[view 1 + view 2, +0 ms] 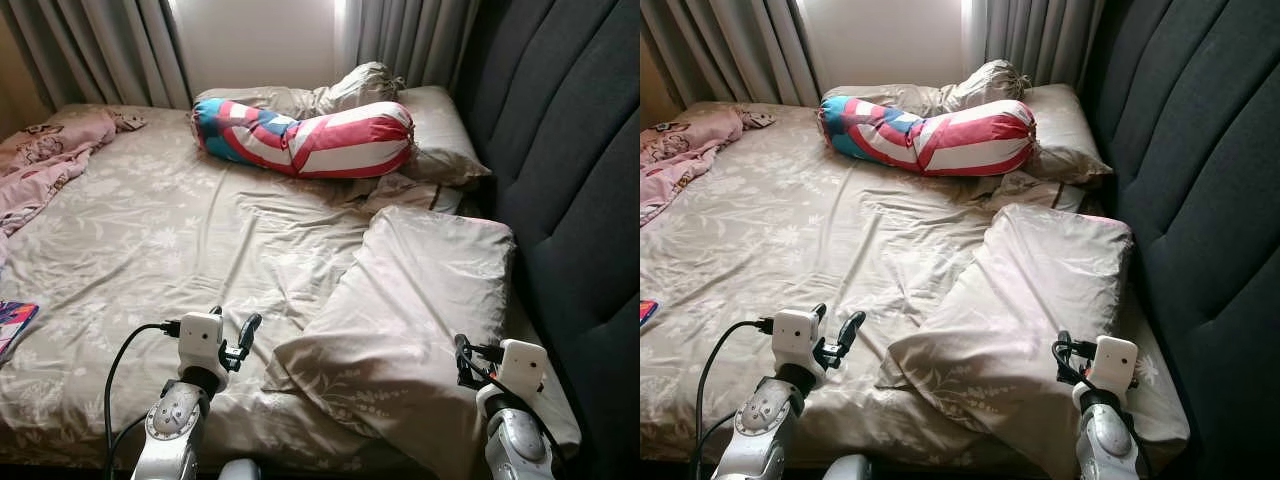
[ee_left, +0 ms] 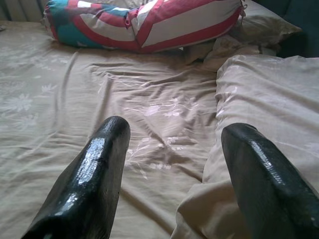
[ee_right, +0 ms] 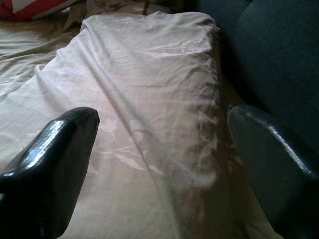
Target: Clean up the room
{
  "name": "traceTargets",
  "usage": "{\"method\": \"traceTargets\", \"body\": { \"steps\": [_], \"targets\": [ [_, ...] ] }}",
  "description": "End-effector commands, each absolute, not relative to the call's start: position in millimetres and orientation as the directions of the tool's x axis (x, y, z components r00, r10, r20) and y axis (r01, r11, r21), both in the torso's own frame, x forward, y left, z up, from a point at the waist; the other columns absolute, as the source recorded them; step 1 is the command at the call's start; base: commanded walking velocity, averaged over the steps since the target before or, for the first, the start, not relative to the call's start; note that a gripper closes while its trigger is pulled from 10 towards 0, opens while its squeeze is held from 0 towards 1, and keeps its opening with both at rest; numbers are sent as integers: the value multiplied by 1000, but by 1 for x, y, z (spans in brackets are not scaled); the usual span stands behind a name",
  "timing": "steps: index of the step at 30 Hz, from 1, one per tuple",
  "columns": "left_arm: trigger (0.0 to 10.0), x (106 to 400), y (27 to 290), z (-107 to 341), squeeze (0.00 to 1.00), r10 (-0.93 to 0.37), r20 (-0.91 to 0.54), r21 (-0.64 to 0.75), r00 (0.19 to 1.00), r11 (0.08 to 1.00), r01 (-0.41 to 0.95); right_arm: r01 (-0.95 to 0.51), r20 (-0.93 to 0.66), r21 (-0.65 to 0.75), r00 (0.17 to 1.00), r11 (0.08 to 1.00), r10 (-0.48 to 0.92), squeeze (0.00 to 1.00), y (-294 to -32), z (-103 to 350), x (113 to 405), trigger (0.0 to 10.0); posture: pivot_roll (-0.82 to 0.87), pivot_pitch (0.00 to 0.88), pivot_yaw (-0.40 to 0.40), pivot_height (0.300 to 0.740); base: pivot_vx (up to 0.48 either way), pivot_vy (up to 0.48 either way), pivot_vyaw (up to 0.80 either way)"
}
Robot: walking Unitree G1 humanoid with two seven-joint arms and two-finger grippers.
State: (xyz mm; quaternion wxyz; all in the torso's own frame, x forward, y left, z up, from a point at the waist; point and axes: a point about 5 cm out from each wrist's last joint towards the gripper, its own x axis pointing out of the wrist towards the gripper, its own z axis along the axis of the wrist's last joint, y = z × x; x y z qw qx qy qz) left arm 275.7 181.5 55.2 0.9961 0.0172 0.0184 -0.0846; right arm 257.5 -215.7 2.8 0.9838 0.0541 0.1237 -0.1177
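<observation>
A large beige floral pillow [image 1: 410, 300] lies askew on the bed's front right, next to the dark headboard [image 1: 570, 150]. My left gripper [image 1: 233, 325] hovers open over the rumpled beige sheet [image 1: 170, 230], just left of the pillow's near corner. In the left wrist view its fingers [image 2: 94, 169] are spread wide with nothing between them. My right gripper [image 1: 463, 360] is open above the pillow's near right edge, and the right wrist view looks along the pillow [image 3: 149, 74] between its fingers [image 3: 60, 149]. A red, white and blue bolster [image 1: 310, 135] lies across the far end.
A second beige pillow [image 1: 435, 130] and crumpled beige bedding [image 1: 320, 95] sit behind the bolster. A pink blanket [image 1: 40, 160] is bunched at the far left. A colourful flat item [image 1: 12, 322] pokes in at the left edge. Grey curtains [image 1: 100, 50] hang behind the bed.
</observation>
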Motion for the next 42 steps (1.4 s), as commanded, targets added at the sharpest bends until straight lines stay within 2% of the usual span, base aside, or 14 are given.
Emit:
{"method": "traceTargets", "body": {
  "steps": [1, 8, 18, 24, 33, 34, 35, 37, 42],
  "targets": [
    [10000, 277, 180, 57, 0, -180, -38, 33, 983, 983, 181, 263, -251, 80, 939, 961, -236, 0, -219, 4, 259, 10000, -55, 0, -55, 660, 296, 0, 0],
    [10000, 277, 180, 58, 0, -177, -37, 33, 984, 984, 178, 273, -261, 81, 934, 959, -244, 0, -220, 3, 260, 10000, -52, 0, -56, 660, 355, 0, -450],
    [10000, 278, 180, 59, 0, -172, -25, 25, 985, 985, 173, 259, -296, 61, 927, 964, -230, 0, -221, -1, 260, 10000, -52, 0, -58, 660, 375, 0, 0],
    [10000, 278, 181, 59, 0, -173, -28, 28, 985, 984, 174, 220, -308, 62, 932, 973, -191, 0, -218, -1, 264, 10000, -49, 0, -58, 660, 0, 0, 0],
    [10000, 280, 181, 69, 0, -193, -16, 26, 981, 981, 194, 282, -385, 59, 891, 958, -239, 0, -228, -2, 273, 10000, -20, 0, -47, 660, 0, 0, 0],
    [10000, 282, 179, 75, 0, -214, 0, 28, 977, 977, 214, 277, -375, 92, 899, 956, -224, 4, -227, 0, 276, 10000, -6, 0, -45, 660, 0, 0, 0],
    [10000, 283, 178, 78, 0, -223, 7, 31, 975, 975, 222, 274, -373, 98, 901, 957, -220, 1000, -226, 2, 278, 10000, 2, 0, -41, 660, 0, 0, 0],
    [10000, 285, 178, 84, 0, -230, 20, 30, 973, 973, 229, 269, -372, 96, 903, 958, -216, 1000, -225, 4, 282, 10000, 10, 0, -32, 660, 0, 0, 0],
    [10000, 284, 180, 95, 0, -251, 32, 34, 968, 968, 250, 292, -372, 108, 898, 950, -234, 1000, -230, 11, 290, 10000, 22, 75, -8, 660, 0, 0, 0]
  ]
}}
